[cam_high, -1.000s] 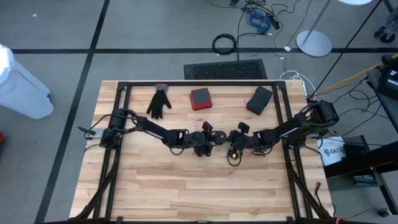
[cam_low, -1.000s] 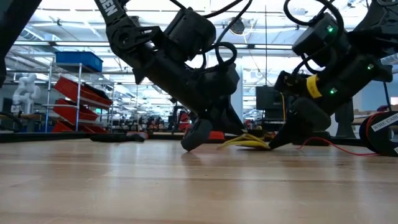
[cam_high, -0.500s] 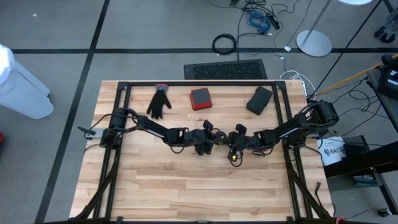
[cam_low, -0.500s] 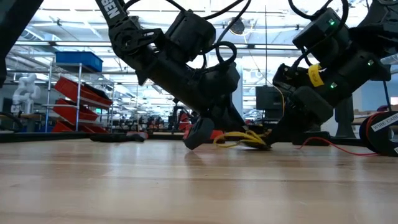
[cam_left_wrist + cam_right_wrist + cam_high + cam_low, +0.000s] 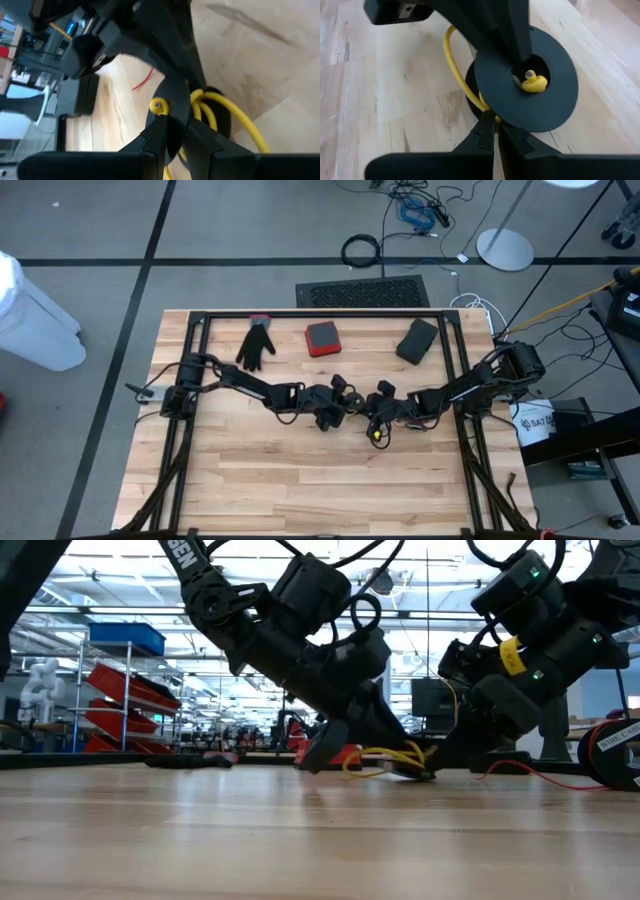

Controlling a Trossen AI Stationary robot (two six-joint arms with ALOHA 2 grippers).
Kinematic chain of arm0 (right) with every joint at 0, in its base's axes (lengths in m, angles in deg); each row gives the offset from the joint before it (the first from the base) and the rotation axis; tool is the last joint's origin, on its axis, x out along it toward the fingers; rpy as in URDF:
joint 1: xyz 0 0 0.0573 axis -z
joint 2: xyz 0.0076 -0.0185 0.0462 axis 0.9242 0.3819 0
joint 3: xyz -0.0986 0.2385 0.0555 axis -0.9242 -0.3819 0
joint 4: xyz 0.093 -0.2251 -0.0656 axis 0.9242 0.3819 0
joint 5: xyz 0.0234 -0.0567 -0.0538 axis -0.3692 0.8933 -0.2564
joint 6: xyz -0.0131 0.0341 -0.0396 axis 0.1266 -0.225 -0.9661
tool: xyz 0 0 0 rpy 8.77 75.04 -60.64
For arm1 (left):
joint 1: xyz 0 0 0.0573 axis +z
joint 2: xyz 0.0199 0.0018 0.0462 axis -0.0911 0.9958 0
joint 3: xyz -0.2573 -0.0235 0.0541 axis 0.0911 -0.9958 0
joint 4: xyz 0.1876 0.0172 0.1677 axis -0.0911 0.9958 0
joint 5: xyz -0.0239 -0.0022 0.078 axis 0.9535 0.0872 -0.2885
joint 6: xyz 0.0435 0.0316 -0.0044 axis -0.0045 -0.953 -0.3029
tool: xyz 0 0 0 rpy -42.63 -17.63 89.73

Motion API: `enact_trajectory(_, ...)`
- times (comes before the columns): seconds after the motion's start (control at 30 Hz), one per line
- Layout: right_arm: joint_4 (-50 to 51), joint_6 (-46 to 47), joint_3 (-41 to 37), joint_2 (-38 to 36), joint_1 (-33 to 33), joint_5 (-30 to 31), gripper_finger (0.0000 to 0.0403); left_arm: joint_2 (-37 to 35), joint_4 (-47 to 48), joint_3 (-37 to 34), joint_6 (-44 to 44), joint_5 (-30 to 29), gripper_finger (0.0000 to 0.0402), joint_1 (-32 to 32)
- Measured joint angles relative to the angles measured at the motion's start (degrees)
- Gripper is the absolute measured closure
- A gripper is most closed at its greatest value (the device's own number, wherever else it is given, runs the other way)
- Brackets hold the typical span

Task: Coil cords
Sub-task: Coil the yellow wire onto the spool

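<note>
Table middle: the yellow cord (image 5: pixel 392 760), loosely looped, wound on a black spool (image 5: pixel 526 86) between the two arms. Left gripper (image 5: pixel 340 412): fingers close together but not fully shut, nipping the spool's disc edge with the cord's loops just behind. Right gripper (image 5: pixel 375 423): jaws fully closed, tips at the spool rim, touching the cord. Far edge: black glove (image 5: pixel 256 343), red-topped box (image 5: pixel 322 338), black case (image 5: pixel 416 340). Thin red wire (image 5: pixel 530 773) trails toward the right

Lifted slightly off the counter (image 5: pixel 200 840) and shifted toward the right end effector (image 5: pixel 432 768): left end effector (image 5: pixel 322 748); yellow cord (image 5: pixel 392 760) bunched tighter.
</note>
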Motion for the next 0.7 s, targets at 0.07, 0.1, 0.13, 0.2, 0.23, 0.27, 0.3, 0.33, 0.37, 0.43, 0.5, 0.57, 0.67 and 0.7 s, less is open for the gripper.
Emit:
enact_trajectory(0.07, -0.36, 0.00, 0.04, 0.00, 0.04, 0.18, 0.0403, 0.00, -0.37, 0.07, 0.06, 1.02, 0.0338, 0.31)
enact_trajectory(0.1, -0.71, 0.00, 0.06, 0.00, 0.08, 0.27, 0.0403, 0.00, -0.54, 0.14, 0.08, 1.35, 0.0338, 0.36)
enact_trajectory(0.13, -0.89, 0.00, 0.19, 0.00, 0.08, 0.45, 0.0403, 0.00, -0.95, 0.21, 0.10, 1.49, 0.0338, 0.36)
enact_trajectory(0.2, -1.27, -0.02, 0.36, -0.06, 0.08, 0.46, 0.0403, 0.00, -1.62, 0.27, 0.08, 1.55, 0.0346, 0.52)
enact_trajectory(0.23, -1.27, -0.03, 0.36, -0.09, 0.08, 0.43, 0.0403, 0.00, -1.69, 0.29, 0.08, 1.55, 0.0354, 0.52)
enact_trajectory(0.27, -1.24, -0.07, 0.36, -0.09, 0.08, 0.44, 0.0403, 0.00, -1.71, 0.29, 0.05, 1.53, 0.0366, 0.54)
enact_trajectory(0.3, -1.23, -0.07, 0.36, -0.09, 0.08, 0.56, 0.0403, 0.00, -1.67, 0.32, 0.05, 1.39, 0.0379, 0.57)
enact_trajectory(0.33, -1.22, -0.09, 0.36, -0.09, 0.08, 0.66, 0.0403, -0.01, -1.49, 0.48, 0.06, 1.27, 0.0387, 0.59)
enact_trajectory(0.37, -1.16, -0.07, 0.36, -0.09, 0.08, 0.92, 0.0403, -0.02, -1.43, 0.55, 0.07, 0.88, 0.0389, 0.63)
enact_trajectory(0.43, -1.02, -0.07, 0.36, -0.09, 0.08, 1.52, 0.0403, -0.01, -1.38, 0.55, 0.06, -0.51, 0.0389, 0.62)
enact_trajectory(0.5, -0.58, 0.04, 0.36, -0.10, 0.08, 2.21, 0.0403, 0.00, -1.16, 0.57, 0.06, -1.59, 0.0390, 0.60)
enact_trajectory(0.57, 0.41, 0.57, 0.41, -0.24, 0.12, 2.53, 0.0403, 0.00, -0.70, 0.62, 0.06, -2.75, 0.0391, 0.63)
enact_trajectory(0.67, 4.68, 1.85, 0.41, -1.22, -0.18, 3.31, 0.0403, -0.02, 0.62, 0.69, 0.06, -3.70, 0.0391, 0.66)
enact_trajectory(0.7, 7.11, 2.43, 0.39, -1.93, -0.45, 4.27, 0.0403, -0.02, 0.91, 0.70, 0.06, -3.86, 0.0391, 0.69)
